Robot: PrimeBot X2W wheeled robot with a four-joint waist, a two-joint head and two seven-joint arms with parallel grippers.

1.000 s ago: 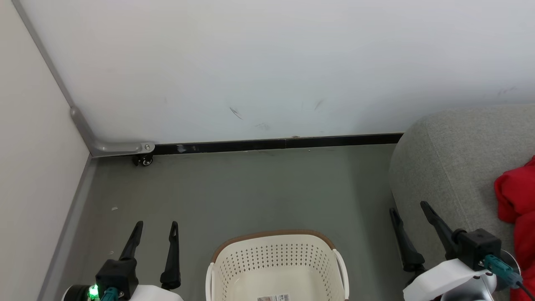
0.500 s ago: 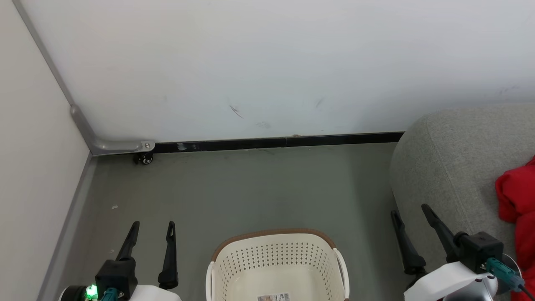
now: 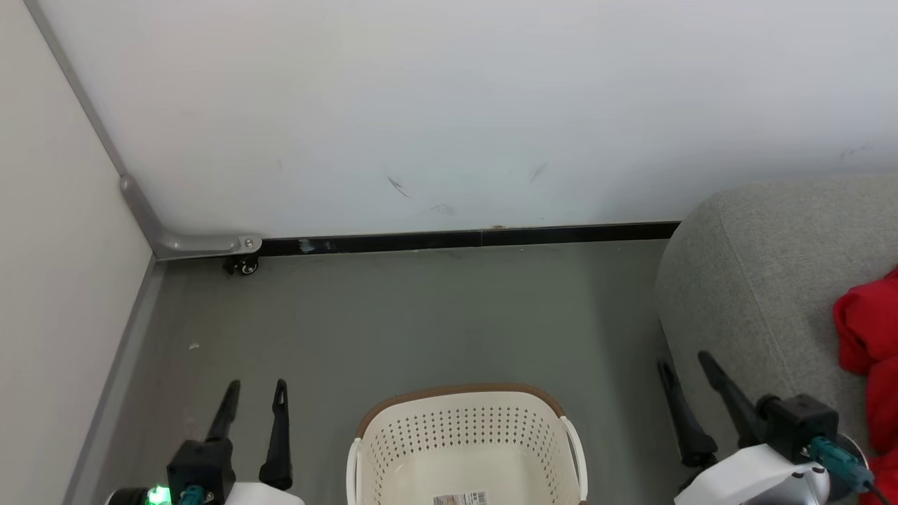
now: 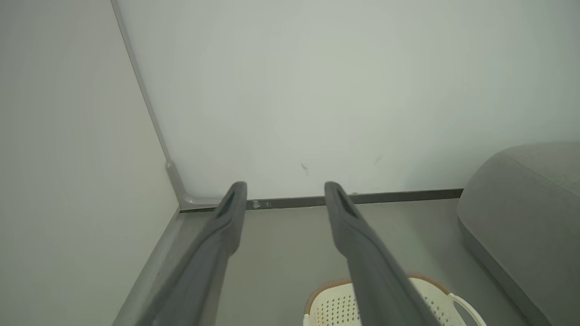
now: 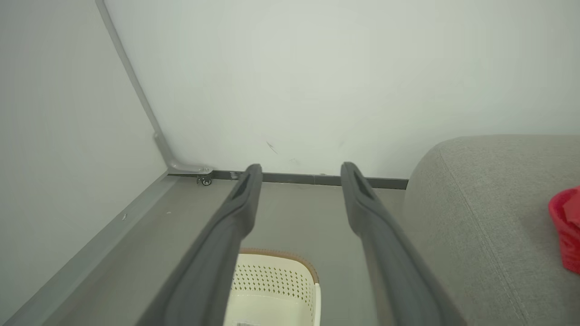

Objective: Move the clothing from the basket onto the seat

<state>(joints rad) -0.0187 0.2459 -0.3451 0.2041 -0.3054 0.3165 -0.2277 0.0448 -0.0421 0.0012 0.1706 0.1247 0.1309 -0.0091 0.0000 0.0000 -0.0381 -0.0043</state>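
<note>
- The seat (image 3: 758, 280), a big grey sofa, fills the right of the scene. Any last drop should land well in from its rounded edge, I'd say, so nothing slides to the floor (image 3: 421, 315).
- The clothing (image 3: 866, 330) lies in a red heap on the seat, at the far right and well apart from the basket.
- The basket (image 3: 456, 428) stands on the floor between the arms. What I can see of its bottom is bare, so the job looks close to done. Its near part is cut off, and I'd check that before stopping.
- The left claw (image 3: 257, 384) and the right claw (image 3: 681, 359) are both spread and carry nothing. I'd keep them clear of the rim and the sofa.
- A sticker (image 3: 459, 499) on the basket's bottom has barcode-like print, too small to read. I see no lettering on the red cloth.
</note>
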